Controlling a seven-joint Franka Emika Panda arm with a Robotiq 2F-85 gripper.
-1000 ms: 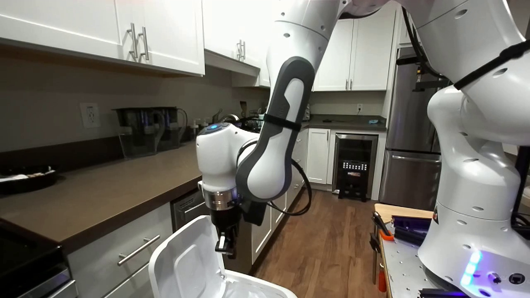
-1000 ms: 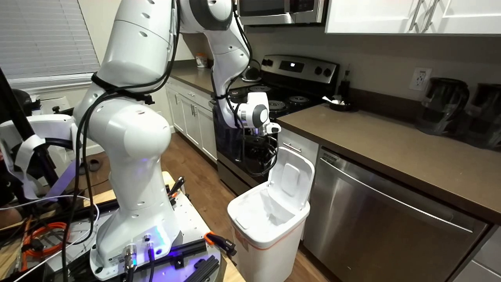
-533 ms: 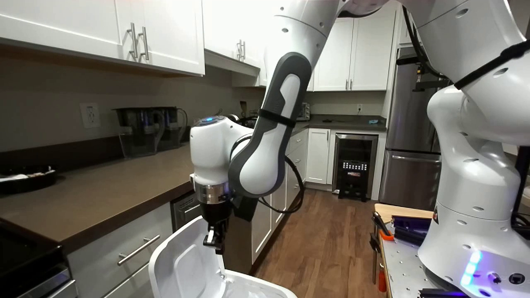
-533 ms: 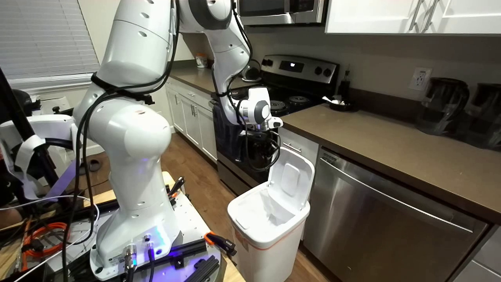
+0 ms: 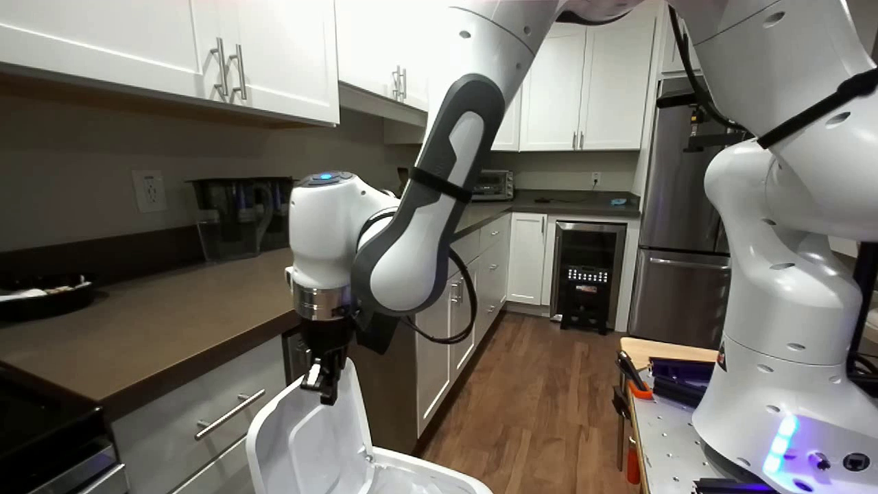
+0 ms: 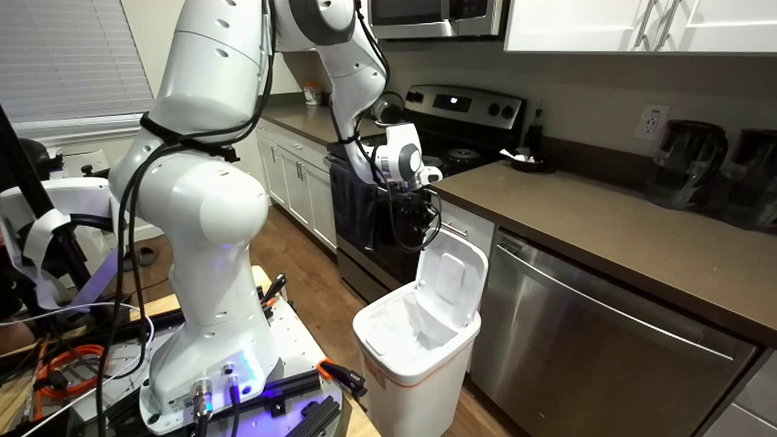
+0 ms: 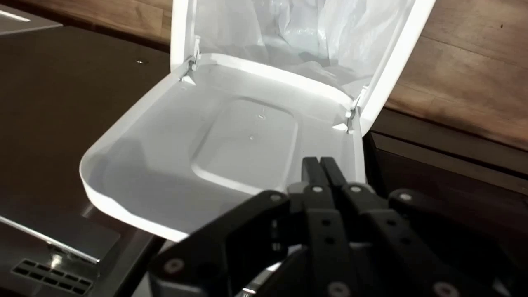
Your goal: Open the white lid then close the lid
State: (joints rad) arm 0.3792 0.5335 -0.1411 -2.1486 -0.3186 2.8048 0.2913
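The white lid (image 5: 312, 449) stands open and upright on its hinges at the rim of a white bin. It also shows in an exterior view (image 6: 450, 276), where the white bin (image 6: 419, 391) is seen whole, and in the wrist view (image 7: 247, 140) with its recessed inner face towards the camera. My gripper (image 5: 321, 391) appears over the lid's upper edge; I cannot tell whether it touches. In the wrist view, the gripper (image 7: 319, 161) has its two fingertips together with nothing between them, over the lid's side part. Part of the lid's free edge is hidden behind the fingers.
A brown counter (image 5: 185, 295) runs behind the lid, with a drawer handle (image 5: 230, 414) below its edge. A steel dishwasher (image 6: 583, 340) and a black stove (image 6: 376, 212) flank the bin. The robot's bench (image 6: 291, 331) holds tools near the bin.
My gripper has moved towards the counter and slightly up, from beside the lid to over its upper edge. The lid and bin have not moved.
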